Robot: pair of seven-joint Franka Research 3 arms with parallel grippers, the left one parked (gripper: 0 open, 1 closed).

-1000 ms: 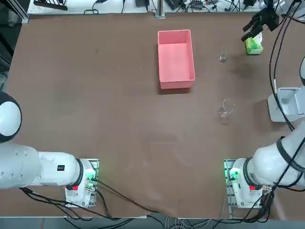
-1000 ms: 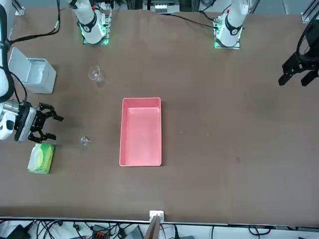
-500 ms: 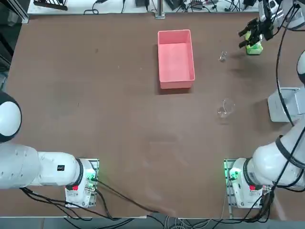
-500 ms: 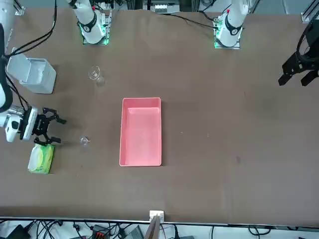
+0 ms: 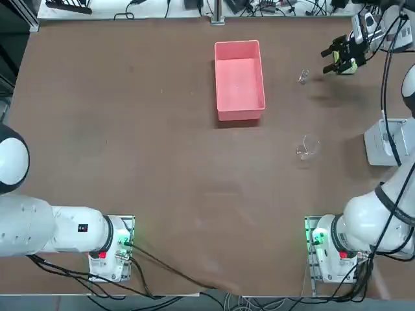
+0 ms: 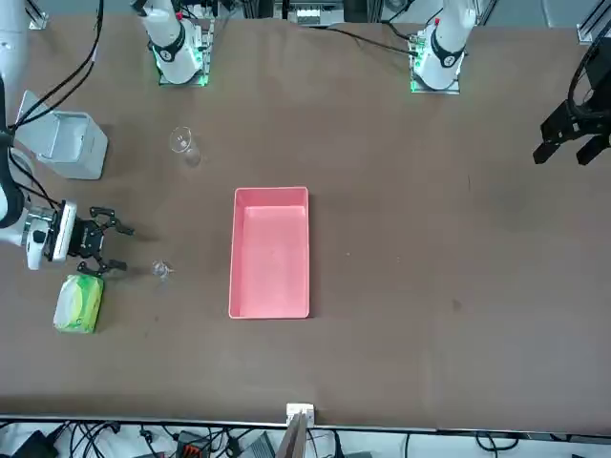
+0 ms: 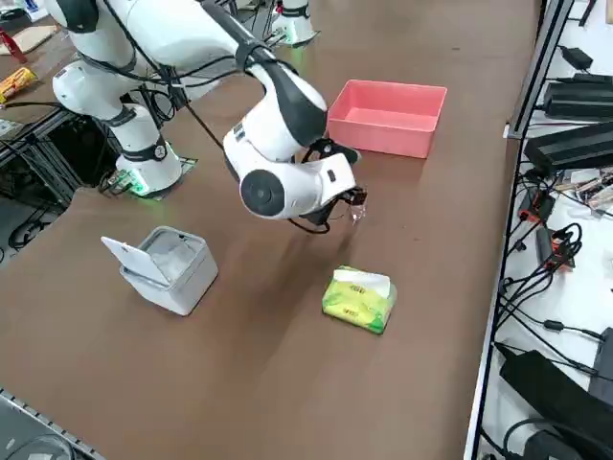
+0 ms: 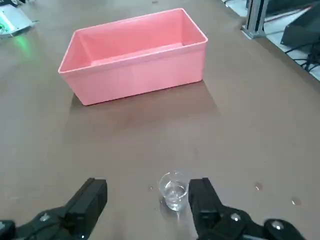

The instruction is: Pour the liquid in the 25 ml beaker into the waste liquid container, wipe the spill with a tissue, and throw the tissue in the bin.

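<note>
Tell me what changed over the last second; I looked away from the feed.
The right end effector, open and empty, swung from above the tissue pack toward the 25 ml beaker. The beaker, pack, pink container, bin stayed put.

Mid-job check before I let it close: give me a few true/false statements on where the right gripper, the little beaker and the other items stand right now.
1. The right gripper is open, with the tiny beaker standing upright on the table ahead of its fingers. True.
2. The tiny beaker is already lifted off the table. False: it stands on the table, not gripped.
3. The pink tray holds a crumpled tissue. False: nothing shows inside it.
4. The green tissue pack lies on the table near the gripper. True.
5. The larger beaker lies tipped over. False: it stands upright.
</note>
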